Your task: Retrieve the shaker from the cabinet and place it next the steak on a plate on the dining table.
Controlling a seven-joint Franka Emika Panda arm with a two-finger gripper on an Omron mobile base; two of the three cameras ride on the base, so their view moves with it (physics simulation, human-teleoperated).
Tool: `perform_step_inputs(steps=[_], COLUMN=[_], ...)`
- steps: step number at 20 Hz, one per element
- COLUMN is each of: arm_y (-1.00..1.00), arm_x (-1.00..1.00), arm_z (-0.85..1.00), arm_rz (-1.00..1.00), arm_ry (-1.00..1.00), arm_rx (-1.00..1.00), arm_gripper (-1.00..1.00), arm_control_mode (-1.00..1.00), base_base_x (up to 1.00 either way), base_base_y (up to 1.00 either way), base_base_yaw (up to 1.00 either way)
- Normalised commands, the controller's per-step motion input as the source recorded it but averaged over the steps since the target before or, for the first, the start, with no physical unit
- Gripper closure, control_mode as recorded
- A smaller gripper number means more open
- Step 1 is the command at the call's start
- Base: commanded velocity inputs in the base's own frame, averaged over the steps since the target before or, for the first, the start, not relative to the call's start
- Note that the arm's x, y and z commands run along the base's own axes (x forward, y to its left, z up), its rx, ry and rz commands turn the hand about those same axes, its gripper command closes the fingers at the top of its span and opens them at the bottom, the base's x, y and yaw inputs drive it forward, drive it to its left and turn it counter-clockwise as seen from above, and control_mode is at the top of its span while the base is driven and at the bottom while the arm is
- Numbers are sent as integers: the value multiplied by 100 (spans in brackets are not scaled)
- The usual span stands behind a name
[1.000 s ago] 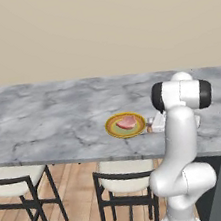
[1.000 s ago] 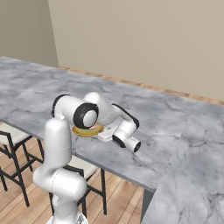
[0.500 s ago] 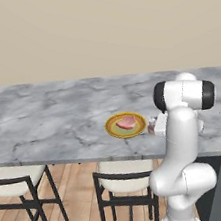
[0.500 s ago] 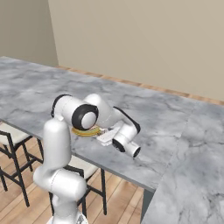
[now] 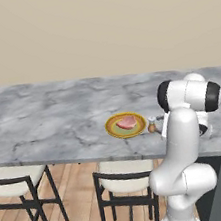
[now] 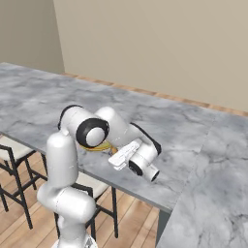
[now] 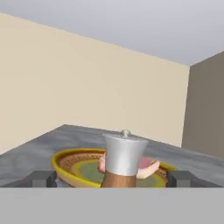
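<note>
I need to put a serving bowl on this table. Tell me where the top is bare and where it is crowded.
The dining table is bare left of the plate, to its far left end, and behind the plate to the wall-side edge. It is crowded at the plate's right rim: the shaker stands there by the steak, with the open gripper just to the right of it.

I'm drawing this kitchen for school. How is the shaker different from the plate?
The shaker stands upright and tall for its width; the plate lies flat and low. The shaker is narrow and much smaller; the plate is round and far wider. The shaker has an orange-brown body and pale grey top; the plate has a yellow-orange rim and greenish centre, with the steak on it. Both sit on the dining table, side by side.
</note>
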Motion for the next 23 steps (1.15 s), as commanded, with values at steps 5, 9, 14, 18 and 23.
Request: perform_step_inputs(steps=[5, 9, 14, 18, 23], arm_y=[-80, -53, -52, -11, 0], arm_x=[-45, -75, -100, -100, -100], arm_z=[0, 0, 61, 100, 100], arm_rz=[0, 0, -5, -8, -9], arm_ry=[-18, -16, -10, -25, -25], arm_rx=[7, 8, 10, 3, 0], arm_gripper=[-100, -100, -100, -100, -100], arm_control_mode=[-100, -100, -100, -100, -100], base_base_x=[0, 0, 0, 0, 0], base_base_y=[0, 0, 0, 0, 0], base_base_yaw=[0, 0, 0, 0, 0])
